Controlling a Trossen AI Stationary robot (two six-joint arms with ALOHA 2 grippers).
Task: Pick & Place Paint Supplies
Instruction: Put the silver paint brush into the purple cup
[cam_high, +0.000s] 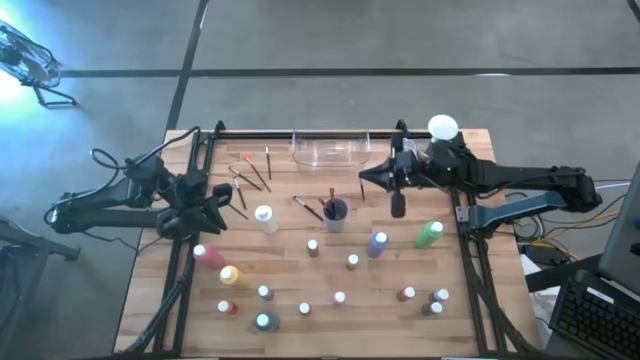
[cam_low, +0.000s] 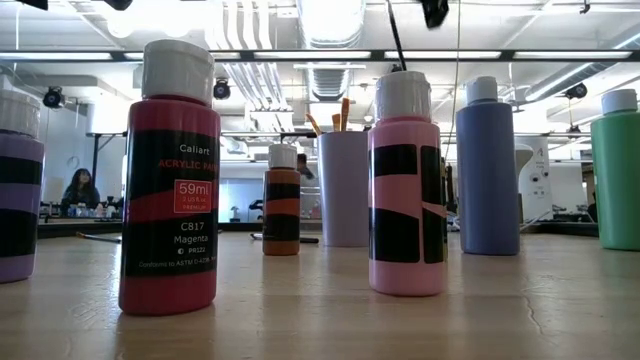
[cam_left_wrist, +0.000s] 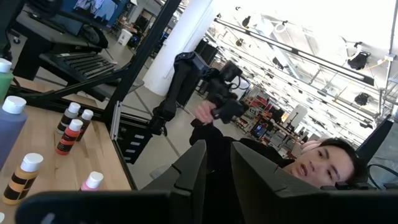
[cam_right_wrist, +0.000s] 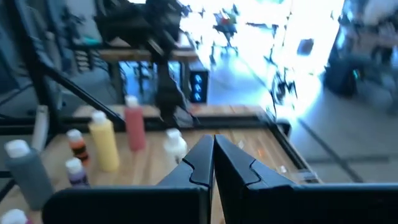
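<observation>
Fingers of right gripper (cam_right_wrist: 213, 158) closed, holding a paintbrush.

The magenta bottle (cam_low: 168, 180) reads "Acrylic", "59ml", "C817 Magenta".

On your pale wood-grain table (cam_low: 320, 320) you have a red magenta bottle (cam_low: 169, 180) with black label bands and a white cap, a pink bottle (cam_low: 406, 185) banded in black, a lavender-blue bottle (cam_low: 487, 170), and a green bottle (cam_low: 618, 172).
</observation>
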